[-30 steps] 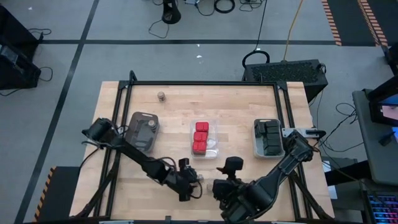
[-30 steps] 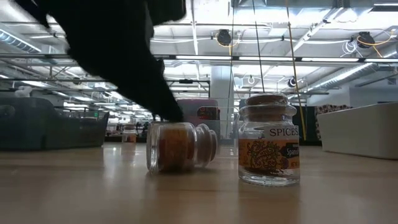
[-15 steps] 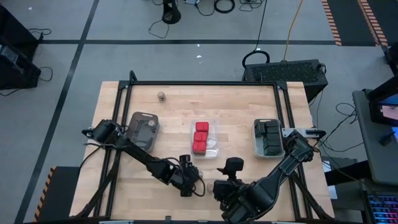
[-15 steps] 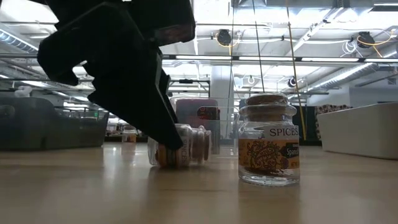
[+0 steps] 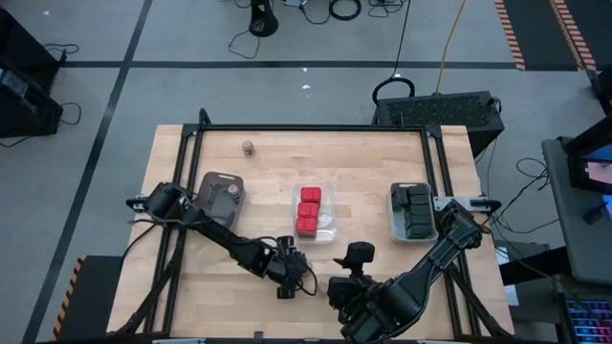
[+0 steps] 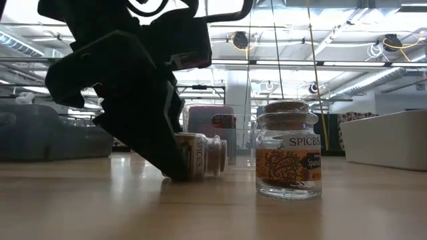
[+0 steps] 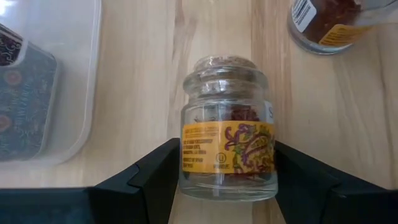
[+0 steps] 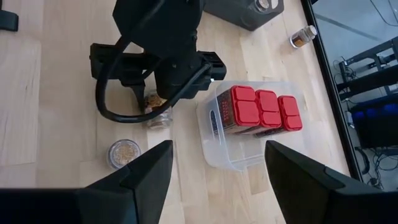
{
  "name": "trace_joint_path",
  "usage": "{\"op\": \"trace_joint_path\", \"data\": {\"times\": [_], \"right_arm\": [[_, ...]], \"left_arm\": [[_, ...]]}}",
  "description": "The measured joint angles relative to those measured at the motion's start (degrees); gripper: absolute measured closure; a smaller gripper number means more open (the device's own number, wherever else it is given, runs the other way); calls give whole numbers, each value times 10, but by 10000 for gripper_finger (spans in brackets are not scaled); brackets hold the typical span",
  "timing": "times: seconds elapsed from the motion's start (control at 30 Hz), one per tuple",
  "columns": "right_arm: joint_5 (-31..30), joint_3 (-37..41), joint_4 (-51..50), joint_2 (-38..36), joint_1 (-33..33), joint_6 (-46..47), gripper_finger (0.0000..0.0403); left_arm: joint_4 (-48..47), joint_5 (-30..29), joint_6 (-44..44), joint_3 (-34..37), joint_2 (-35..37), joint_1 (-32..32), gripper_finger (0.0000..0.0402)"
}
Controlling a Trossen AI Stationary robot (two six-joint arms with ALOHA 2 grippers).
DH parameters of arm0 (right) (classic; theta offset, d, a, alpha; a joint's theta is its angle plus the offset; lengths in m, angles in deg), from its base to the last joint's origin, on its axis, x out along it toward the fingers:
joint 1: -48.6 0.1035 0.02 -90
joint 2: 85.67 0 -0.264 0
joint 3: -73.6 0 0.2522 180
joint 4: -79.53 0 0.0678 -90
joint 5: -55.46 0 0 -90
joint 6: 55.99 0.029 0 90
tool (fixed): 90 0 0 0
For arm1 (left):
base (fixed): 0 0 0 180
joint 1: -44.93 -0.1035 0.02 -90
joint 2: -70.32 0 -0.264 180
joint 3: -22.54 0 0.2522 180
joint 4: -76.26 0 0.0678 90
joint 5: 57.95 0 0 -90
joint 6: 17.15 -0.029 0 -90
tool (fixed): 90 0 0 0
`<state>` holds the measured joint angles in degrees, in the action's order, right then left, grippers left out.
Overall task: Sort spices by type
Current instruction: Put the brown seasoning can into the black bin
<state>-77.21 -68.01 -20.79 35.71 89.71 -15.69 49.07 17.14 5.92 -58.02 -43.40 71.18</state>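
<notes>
- High view: left gripper (image 5: pixel 290 280) low over the near middle of the light wooden table (image 5: pixel 363 158); right gripper (image 5: pixel 346 285) close beside it toward the near edge, raised.
- Left wrist view: small round glass jar of brownish spice with a cork stopper (image 7: pixel 228 127) lies on its side between the left gripper's two dark fingers (image 7: pixel 146 180); both fingers sit at the jar's sides, but the pincer is still part open, not closed on this jar. Stopper points away from the wrist.
- Low view: the same jar lies flat on the wood, label reading sideways, the dark gripper body over its base end.
- Second glass spice jar with cork stopper (image 6: pixel 288 159) stands upright on the table just beside the lying one, apart from it.
- Right wrist view: right gripper's fingers spread wide with nothing between them, looking down on the left gripper and both jars.
- Three bright red boxes (image 8: pixel 258 111) in a row inside a clear plastic tray (image 8: pixel 214 149) at table centre, near the jars.
- Black boxes (image 5: pixel 414 210) fill a grey tray (image 5: pixel 393 204) at the right side.
- Dark grey tray (image 5: pixel 220 182) at the left holds one round jar (image 5: pixel 227 199).
- One more small jar (image 5: pixel 248 147) stands alone near the far left edge, well apart from the rest.
</notes>
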Motion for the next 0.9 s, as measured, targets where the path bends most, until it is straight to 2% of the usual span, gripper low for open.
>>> {"op": "trace_joint_path", "data": {"times": [0.2,0.47,0.6,0.73,0.9], "right_arm": [[0,0,0,0,0,0,165],[0,0,0,0,0,0,165],[6,0,-1,0,0,5,165],[7,0,-11,0,4,5,165],[-23,14,-19,0,10,20,165]], "left_arm": [[1,0,-10,0,0,0,170],[1,1,-16,0,-1,0,200],[0,1,-41,0,4,0,201],[-6,-2,-68,2,34,2,201],[-40,-48,-86,5,97,16,201]]}}
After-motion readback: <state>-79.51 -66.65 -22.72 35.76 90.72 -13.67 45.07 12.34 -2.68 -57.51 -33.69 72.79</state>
